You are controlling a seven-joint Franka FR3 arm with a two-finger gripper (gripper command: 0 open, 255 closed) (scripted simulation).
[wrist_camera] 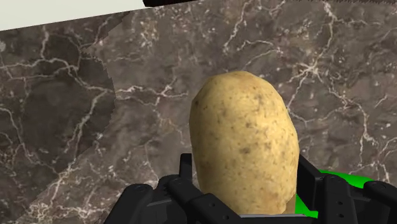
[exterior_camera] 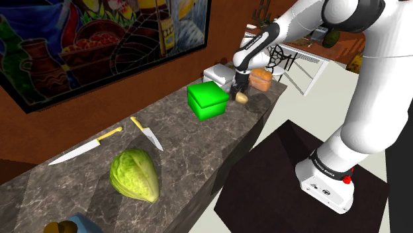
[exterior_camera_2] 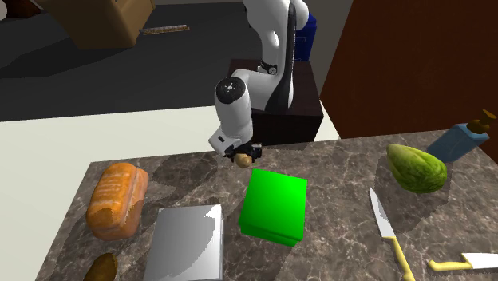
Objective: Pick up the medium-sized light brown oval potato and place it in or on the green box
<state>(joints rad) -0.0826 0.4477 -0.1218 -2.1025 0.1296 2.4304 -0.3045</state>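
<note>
Potato [wrist_camera: 245,146] skin is light brown shading to yellowish tan, matt and finely pitted, with small dark specks scattered over it. The shape is a plump oval, rounded at the end farthest from the hand. The black end effector [wrist_camera: 247,178] clasps it: the two fingers [wrist_camera: 184,167] stand only as far apart as the potato is wide and press on its opposite flanks.

It hangs over the desk [exterior_camera: 198,155], near the edge that faces the stand and just beside the green box [exterior_camera_2: 275,205], on that box's stand-facing side. I cannot tell whether it clears the surface.

The desk top looks like dark grey-brown marble laced with thin white veins. The box is a plain, saturated green cuboid with a flat top and sharp corners. Beyond it on the second exterior view's left lie a crusty orange-brown bread loaf [exterior_camera_2: 117,199] and a flat pale grey box [exterior_camera_2: 190,242]. Towards that view's right sit a pointed, leafy yellow-green cabbage [exterior_camera_2: 416,168] and two knives [exterior_camera_2: 389,231] with bright blades and yellow handles.
</note>
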